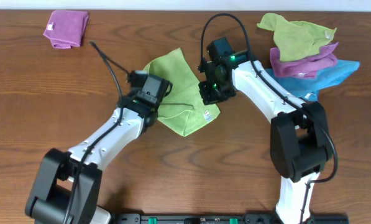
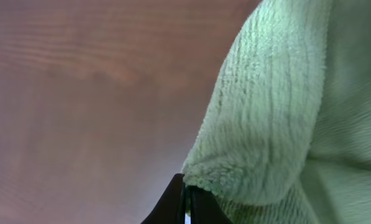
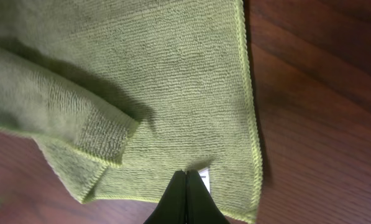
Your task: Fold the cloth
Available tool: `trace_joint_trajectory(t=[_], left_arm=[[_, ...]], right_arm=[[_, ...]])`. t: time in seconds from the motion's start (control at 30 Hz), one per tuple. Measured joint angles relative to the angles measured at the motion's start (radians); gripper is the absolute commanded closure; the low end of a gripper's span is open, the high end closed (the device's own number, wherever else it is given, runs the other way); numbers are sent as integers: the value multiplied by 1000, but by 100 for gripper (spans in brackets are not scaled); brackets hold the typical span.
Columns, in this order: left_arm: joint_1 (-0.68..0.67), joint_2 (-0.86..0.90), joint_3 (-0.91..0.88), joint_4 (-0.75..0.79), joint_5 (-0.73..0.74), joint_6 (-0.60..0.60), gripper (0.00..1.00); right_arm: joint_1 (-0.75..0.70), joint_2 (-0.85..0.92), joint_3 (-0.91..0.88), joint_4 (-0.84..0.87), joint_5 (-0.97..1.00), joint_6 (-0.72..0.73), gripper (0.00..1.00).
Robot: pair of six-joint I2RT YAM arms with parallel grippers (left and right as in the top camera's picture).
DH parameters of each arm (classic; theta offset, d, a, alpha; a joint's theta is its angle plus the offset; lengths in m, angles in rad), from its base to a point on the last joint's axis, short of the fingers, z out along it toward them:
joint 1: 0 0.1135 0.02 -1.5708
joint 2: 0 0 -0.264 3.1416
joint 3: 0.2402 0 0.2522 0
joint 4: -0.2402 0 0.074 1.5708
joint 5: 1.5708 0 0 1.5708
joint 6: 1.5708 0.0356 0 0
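Two arms flank the lime-green cloth [image 1: 180, 87]. It lies near the middle of the bench [image 1: 42, 99] as a skewed diamond, its long axis running from the far corner to the near corner, with the white tag [image 1: 206, 114] on the near-right edge. The left fingers [image 2: 185, 188] sit at the cloth's left edge, pressed together. In the left wrist view a plump roll of fabric bunches right at their tips, so I judge that they pinch that edge. The right fingers [image 3: 186, 177] are on the opposite side, also closed to a point, tips hovering above the cloth just beside the tag. Whether any fabric is caught between them I cannot tell. Seen from the right wrist, the cloth spreads away ahead of the tips, and a flap [image 3: 79, 124] from the left side lies doubled over it. The gripped left edge has the cloth's whole width between it and the right edge, so the fold likely runs across the short axis, left toward right, and the left arm is placed to carry it. The pile of spare cloths [image 1: 303, 53] and the folded purple cloth [image 1: 67, 28] lie well apart.
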State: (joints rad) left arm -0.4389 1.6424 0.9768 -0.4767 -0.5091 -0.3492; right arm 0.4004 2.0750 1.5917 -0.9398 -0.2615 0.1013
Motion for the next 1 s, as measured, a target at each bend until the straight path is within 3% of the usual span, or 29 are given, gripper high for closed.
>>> trace_joint_trajectory(t=[0.1, 0.13, 0.17, 0.2, 0.27, 0.3, 0.5, 0.8, 1.0], left_arm=[[20, -3, 0, -139, -18, -51, 94], [26, -3, 0, -169, -28, -70, 87], [32, -3, 0, -189, -39, -81, 71], [40, -3, 0, -206, -53, -107, 48], [55, -3, 0, -209, -70, -130, 48], [68, -3, 0, -208, -74, -151, 41], [119, -24, 0, -208, 3, -205, 42], [142, -266, 0, -253, 45, -230, 39], [156, -277, 0, -195, 151, -296, 37]], right_arm=[[0, 0, 0, 0, -12, 0, 99], [0, 0, 0, 1, -14, 0, 98], [0, 0, -1, 0, -16, 0, 98], [0, 0, -1, 1, -18, 0, 99], [0, 0, -1, 1, -20, 0, 99], [0, 0, -1, 1, -22, 0, 98], [3, 0, -1, -6, -47, -5, 99], [18, 0, -1, -3, -64, -23, 99], [24, 0, -1, 34, -126, -62, 99]])
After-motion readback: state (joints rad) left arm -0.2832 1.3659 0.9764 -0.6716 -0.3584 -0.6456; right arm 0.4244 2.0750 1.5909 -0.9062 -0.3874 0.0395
